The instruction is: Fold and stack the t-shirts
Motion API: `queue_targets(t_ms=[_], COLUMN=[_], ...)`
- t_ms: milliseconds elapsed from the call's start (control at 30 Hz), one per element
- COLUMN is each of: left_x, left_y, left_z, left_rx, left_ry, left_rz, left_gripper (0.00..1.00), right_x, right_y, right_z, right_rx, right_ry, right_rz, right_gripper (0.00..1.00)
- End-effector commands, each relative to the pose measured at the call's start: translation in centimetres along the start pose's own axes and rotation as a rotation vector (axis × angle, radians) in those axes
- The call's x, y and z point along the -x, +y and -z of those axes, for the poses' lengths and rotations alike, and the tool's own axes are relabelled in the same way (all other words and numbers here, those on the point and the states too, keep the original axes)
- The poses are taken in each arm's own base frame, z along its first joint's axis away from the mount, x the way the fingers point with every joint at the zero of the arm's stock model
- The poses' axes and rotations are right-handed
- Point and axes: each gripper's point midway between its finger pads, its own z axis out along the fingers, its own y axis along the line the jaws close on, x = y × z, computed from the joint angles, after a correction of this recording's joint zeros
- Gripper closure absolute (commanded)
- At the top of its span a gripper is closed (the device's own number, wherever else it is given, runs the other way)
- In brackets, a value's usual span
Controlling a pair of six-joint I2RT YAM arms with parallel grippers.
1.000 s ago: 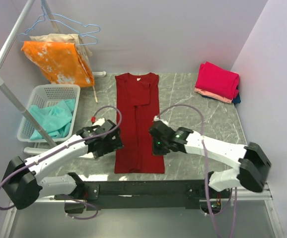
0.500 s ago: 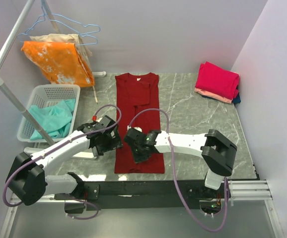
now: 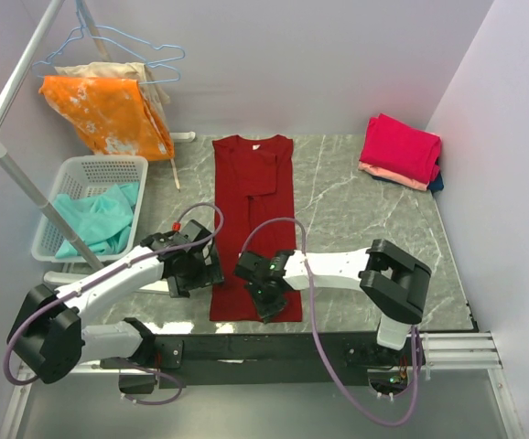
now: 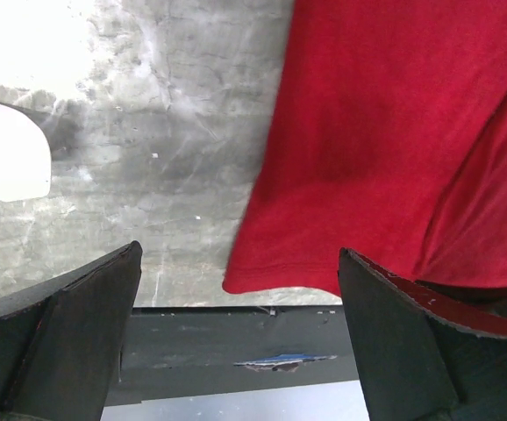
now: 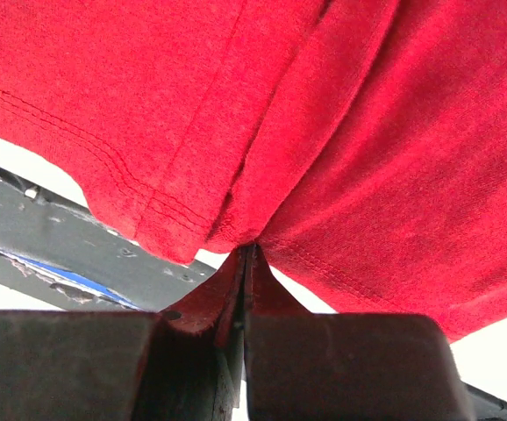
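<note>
Maroon t-shirt [image 3: 253,210] lengthwise on grey marbled desk [image 3: 365,229], pale walls [image 3: 319,55] around.
Near hem [image 5: 174,219] clamped in right pincer [image 5: 245,261]; left pincer [image 4: 239,254] spread wide beside it. Teal t-shirt [image 3: 100,224] in white basket [image 3: 91,167].

Matt maroon cloth t-shirt [image 3: 253,219] on smooth marbled table [image 3: 356,229].

The grey stone-look surface [image 3: 356,215] holds a long dark red t-shirt [image 3: 255,201] down its middle. A pile of folded shirts [image 3: 400,151], pink on top, sits in the far right corner.
</note>
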Motion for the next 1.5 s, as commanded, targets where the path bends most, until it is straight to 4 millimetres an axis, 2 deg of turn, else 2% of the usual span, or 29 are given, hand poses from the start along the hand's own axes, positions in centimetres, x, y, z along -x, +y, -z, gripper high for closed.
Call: queue_targets(t_ms=[0, 67, 200, 300, 333, 400, 433, 467, 533, 633, 700, 733, 833, 967, 1000, 1033, 1100, 1133, 1300, 1467], left_x=[0.1, 0.3, -0.4, -1.3, -1.6, -2.0, -2.2, -2.4, -2.9, -3.7, -3.9, -4.2, -4.9, -5.4, -5.6, -5.4, -6.0, -6.0, -6.3, -6.1], left_y=[-0.5, -0.7, -1.1, -0.6, -0.4, -0.5, -0.4, -0.4, -0.2, -0.3, -0.5, -0.5, -0.8, -1.4, -1.3, -1.7, -1.6, -1.7, -1.1, -1.4], left_z=[1.2, 1.7, 2.2, 2.3, 2.4, 2.7, 2.9, 3.0, 3.1, 2.9, 2.7, 2.4, 1.5, 0.8, 0.4, 0.1, -0.6, -0.8, -1.9, -2.5], left_rx=[-0.051, -0.068, -0.12, -0.122, -0.124, -0.142, -0.151, -0.155, -0.175, -0.208, -0.225, -0.222, -0.216, -0.203, -0.193, -0.207, -0.194, -0.191, -0.132, -0.137], left_ry=[-0.012, -0.026, -0.005, 0.02, 0.025, 0.035, 0.039, 0.041, 0.045, 0.057, 0.065, 0.072, 0.089, 0.083, 0.091, 0.087, 0.109, 0.104, 0.112, 0.106], left_rz=[-0.025, -0.023, -0.028, -0.022, -0.025, -0.023, -0.018, -0.015, -0.011, 0.008, 0.02, 0.032, 0.049, 0.042, 0.046, 0.057, 0.058, 0.065, 0.077, 0.106], left_gripper=[0.01, 0.01, 0.01, 0.02, 0.03, 0.05, 0.05, 0.07, 0.09, 0.13, 0.19, 0.21, 0.27, 0.31, 0.31, 0.31, 0.33, 0.33, 0.36, 0.41], right_x=[-0.4, 0.7, 2.1, 2.7, 2.7, 2.9, 2.8, 2.6, 2.2, 1.3, 0.1, 0.2, -1.0, -0.5, -0.2, -0.8, -0.3, -0.7, -0.8, -1.1], right_y=[0.3, 0.9, 0.9, 0.6, 0.3, -0.2, -0.9, -1.3, -2.1, -3.5, -4.8, -4.9, -7.1, -9.0, -8.8, -9.7, -9.8, -10.1, -9.5, -8.8], right_z=[-0.5, 0.8, 3.3, 6.1, 7.8, 9.4, 10.9, 11.1, 11.8, 10.5, 8.9, 8.7, 7.1, 7.2, 7.3, 6.6, 6.5, 6.0, 5.3, 4.6], right_rx=[-0.029, -0.015, -0.034, -0.031, -0.025, -0.028, -0.039, -0.04, -0.045, -0.059, -0.079, -0.063, -0.077, -0.034, 0.012, 0.006, 0.066, 0.069, 0.12, 0.153], right_ry=[0.013, -0.042, -0.135, -0.22, -0.259, -0.307, -0.347, -0.356, -0.379, -0.366, -0.33, -0.34, -0.33, -0.377, -0.387, -0.373, -0.386, -0.379, -0.348, -0.316], right_rz=[0.035, 0.017, -0.033, -0.101, -0.122, -0.196, -0.223, -0.258, -0.288, -0.327, -0.334, -0.338, -0.359, -0.422, -0.43, -0.447, -0.473, -0.468, -0.443, -0.424], right_gripper=[1.0, 1.0, 1.0, 0.97, 0.91, 0.84, 0.71, 0.66, 0.6, 0.59, 0.58, 0.55, 0.46, 0.44, 0.44, 0.44, 0.43, 0.43, 0.41, 0.42])
